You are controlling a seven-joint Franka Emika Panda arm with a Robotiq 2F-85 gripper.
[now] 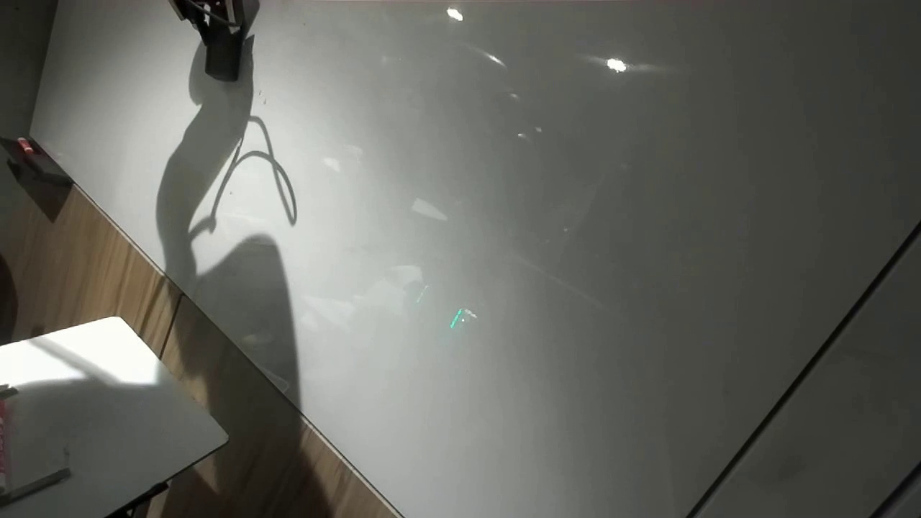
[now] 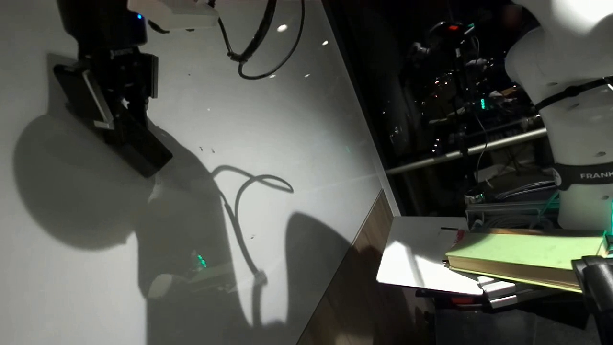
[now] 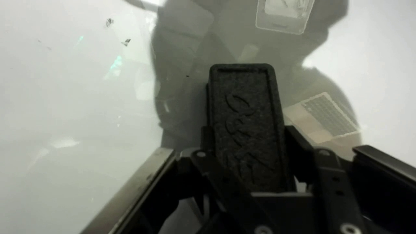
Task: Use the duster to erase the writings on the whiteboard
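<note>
The whiteboard [image 1: 575,374] is a large glossy panel with glare spots; it also fills much of the other views [image 2: 268,124] [image 3: 65,107]. My gripper [image 3: 248,139] is shut on the dark duster [image 3: 243,107], holding it by its sides near its rear end. The duster shows in both exterior views [image 1: 224,59] [image 2: 146,152], close to the board; I cannot tell if it touches. Of the writings, only small dark marks [image 3: 126,42] show, ahead and left of the duster in the wrist view, and tiny in both exterior views [image 1: 262,95] [image 2: 207,150]. No whole words are readable.
A brown wooden strip [image 1: 108,252] runs along the board's edge. A white table [image 1: 137,432] stands beside it, with a green block-shaped object [image 2: 522,254] near the robot's base [image 2: 584,201]. A red item [image 1: 26,146] lies on a small ledge. A cable loop [image 2: 268,74] hangs from my arm.
</note>
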